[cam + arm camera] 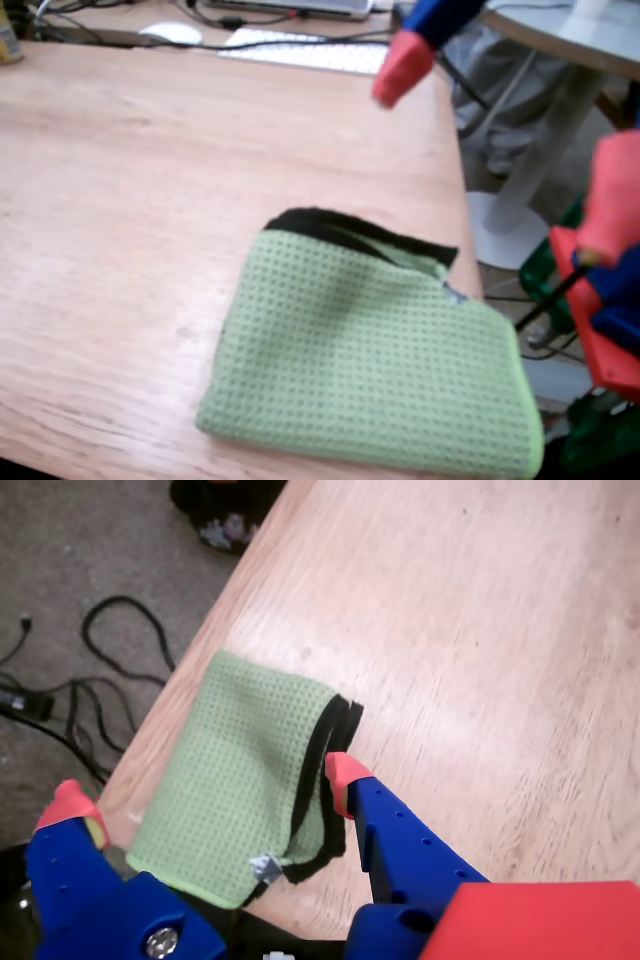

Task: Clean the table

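Cloth (pixel 235 780) lies lengthwise along table (pixel 480 630) edge, fingers (pixel 345 780) apart.

A pale round-edged side table (pixel 560 35) on a white pedestal stands over grey floor. Grey carpet (pixel 60 560) carries tangled black cables (pixel 120 645). A white keyboard (pixel 300 50) and white mouse (pixel 170 33) lie behind.

The table (pixel 150 200) is light reddish-brown wood with fine grain. The cloth (pixel 370 370) on it is pale green with a waffle-dot weave and a black edge. The gripper (pixel 205 795) has blue fingers with red-orange tips and a red body.
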### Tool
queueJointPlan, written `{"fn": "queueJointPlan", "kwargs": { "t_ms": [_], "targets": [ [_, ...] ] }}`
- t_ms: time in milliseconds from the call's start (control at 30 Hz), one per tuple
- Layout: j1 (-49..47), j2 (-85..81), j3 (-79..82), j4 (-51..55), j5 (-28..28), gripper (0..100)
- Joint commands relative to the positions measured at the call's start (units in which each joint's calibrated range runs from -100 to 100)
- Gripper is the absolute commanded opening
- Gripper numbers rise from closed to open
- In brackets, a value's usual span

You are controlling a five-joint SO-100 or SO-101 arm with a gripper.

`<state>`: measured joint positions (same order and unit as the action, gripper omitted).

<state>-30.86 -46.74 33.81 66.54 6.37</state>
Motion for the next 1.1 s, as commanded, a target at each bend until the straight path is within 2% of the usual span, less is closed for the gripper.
{"fn": "queueJointPlan", "kwargs": {
  "t_ms": [0,167,267,533,1067],
  "targets": [
    [-0.1,9.9,-3.2,-0.9,0.1,48],
    [0.1,22.8,-11.5,-1.0,-0.3,48],
    [7.2,25.1,-18.3,-0.6,-0.3,48],
    [14.6,33.3,-17.5,0.2,-0.5,48],
    [12.4,53.3,-18.8,-1.1,0.2,47]
  ]
}}
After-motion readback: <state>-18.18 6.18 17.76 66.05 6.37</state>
